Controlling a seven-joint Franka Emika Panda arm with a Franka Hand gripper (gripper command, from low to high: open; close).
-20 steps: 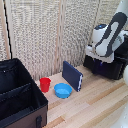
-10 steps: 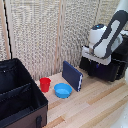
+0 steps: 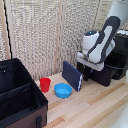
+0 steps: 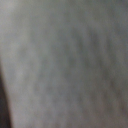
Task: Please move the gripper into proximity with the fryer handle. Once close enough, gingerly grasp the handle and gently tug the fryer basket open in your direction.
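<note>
Gripper: gripper hangs low at the end of the arm, right against the front of the fryer; from my seat I cannot tell whether its fingers are apart or closed, since the white hand hides them.
Wrist view: only a blurred grey surface fills it, nothing I can name.
Case: big black case sits open at the exterior view's left, on the wooden floor.
Fryer: black fryer stands at the exterior view's right, by the screen; the arm covers much of its face.
Basket and handle: I cannot pick them out behind the hand.
Slab: dark-blue slab leans just beside the fryer.
Bowl: blue bowl lies before the slab.
Cup: red cup stands near the bowl.
</note>
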